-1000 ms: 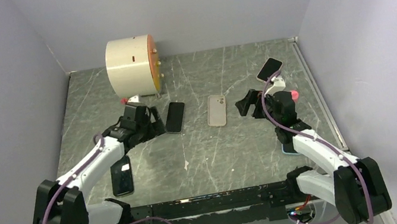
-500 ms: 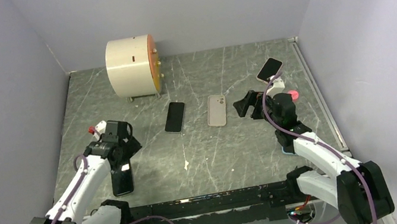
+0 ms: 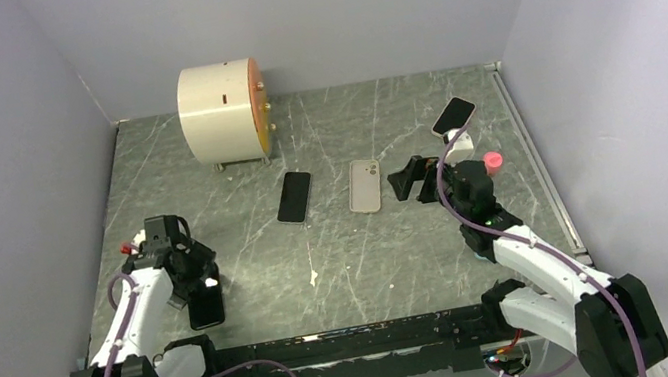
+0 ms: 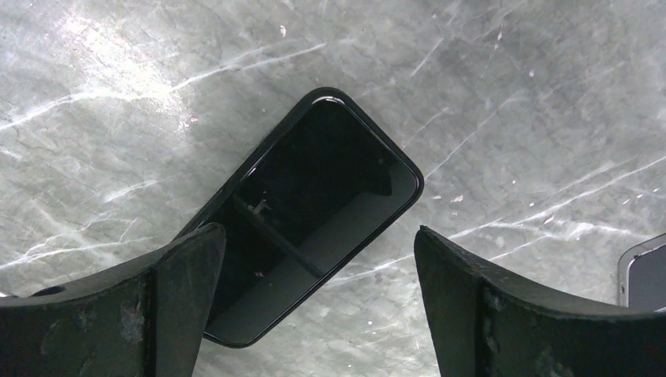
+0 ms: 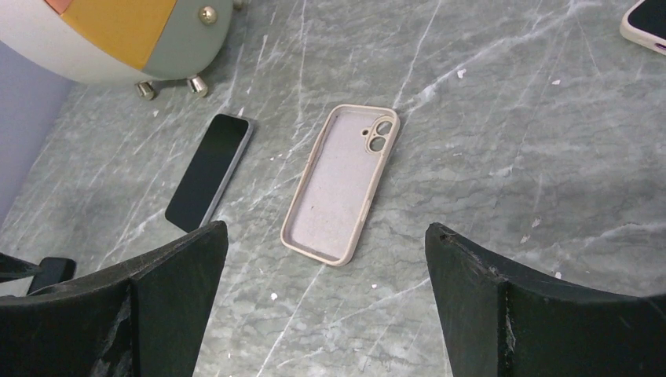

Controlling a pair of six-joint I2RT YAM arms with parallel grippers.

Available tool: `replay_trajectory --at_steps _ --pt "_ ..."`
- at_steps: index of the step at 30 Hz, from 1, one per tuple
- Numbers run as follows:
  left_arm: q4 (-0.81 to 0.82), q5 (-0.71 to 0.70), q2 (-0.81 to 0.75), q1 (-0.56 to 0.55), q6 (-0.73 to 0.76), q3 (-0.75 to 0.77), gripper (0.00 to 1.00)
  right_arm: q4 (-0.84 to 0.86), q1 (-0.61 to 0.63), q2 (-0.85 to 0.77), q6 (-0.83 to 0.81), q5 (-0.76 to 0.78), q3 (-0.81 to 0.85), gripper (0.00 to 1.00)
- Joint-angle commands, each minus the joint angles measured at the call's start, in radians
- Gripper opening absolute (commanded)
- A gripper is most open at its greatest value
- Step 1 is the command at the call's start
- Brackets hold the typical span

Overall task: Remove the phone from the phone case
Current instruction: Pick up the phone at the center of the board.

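- Beige phone case [image 5: 342, 182] lies open side up mid-desk [image 3: 353, 266], nothing in it.
- Black phone [image 5: 208, 171] lies flat just beside it, apart.
- Left gripper [image 4: 318, 230] spread above another dark phone [image 4: 314, 196]; right gripper [image 5: 326, 228] spread, holding nothing.

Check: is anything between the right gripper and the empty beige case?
Nothing visible. The right gripper hangs open facing the beige case, with only table surface between them; the black phone lies off to the case's side.
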Motion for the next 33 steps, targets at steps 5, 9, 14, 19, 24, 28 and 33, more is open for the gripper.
replay_trajectory --at_steps 5,9,14,19,24,28,33 --pt "0.016 -0.010 -0.007 0.038 -0.017 -0.007 0.94 0.029 0.023 -0.028 -0.041 0.047 0.013 0.99" --pt "-0.020 -0.070 -0.011 0.038 -0.036 0.014 0.94 0.033 0.033 -0.032 -0.048 0.052 0.013 0.99" --pt "0.002 -0.064 0.019 0.042 -0.035 0.003 0.94 0.031 0.045 -0.036 -0.060 0.057 0.013 0.99" --pt "0.041 0.002 0.091 0.047 -0.012 0.003 0.94 0.032 0.051 -0.040 -0.068 0.058 0.013 0.99" --pt "0.047 0.121 0.103 0.044 0.019 0.016 0.94 0.033 0.051 -0.036 -0.069 0.057 0.013 0.99" --pt "0.040 0.180 0.071 0.042 0.023 0.014 0.94 0.034 0.051 -0.027 -0.067 0.058 0.015 0.99" --pt "0.027 0.217 0.053 0.013 0.012 0.002 0.94 0.036 0.050 -0.019 -0.068 0.057 0.015 0.99"
